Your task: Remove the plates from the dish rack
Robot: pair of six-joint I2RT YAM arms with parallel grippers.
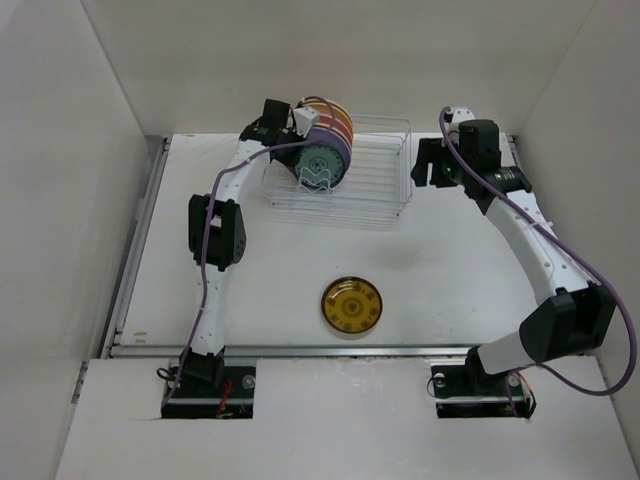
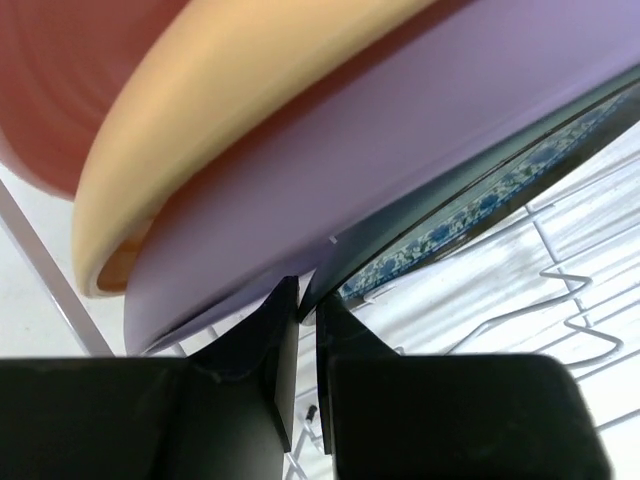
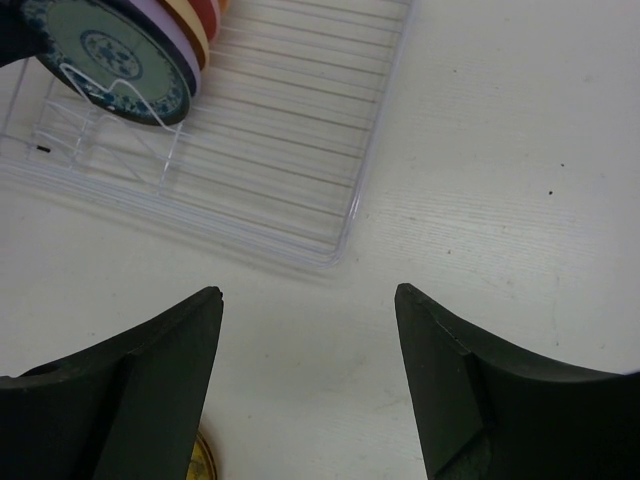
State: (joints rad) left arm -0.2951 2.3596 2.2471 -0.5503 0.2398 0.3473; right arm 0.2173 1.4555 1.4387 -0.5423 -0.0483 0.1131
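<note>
Pinching the rim of the dark blue-green plate (image 2: pixel 450 225), the left hand (image 2: pixel 303 300) is closed on it in the dish rack (image 1: pixel 375 180). The right hand (image 3: pixel 309 290) hangs wide open above the tabletop (image 3: pixel 500 200), touching nothing.

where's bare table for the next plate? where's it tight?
Free: table between dish rack and amber plate, and either side of that plate. Rack's right half holds no plates. Tight: rack's left end, plates packed upright, left hand shut on the blue-green plate.
</note>
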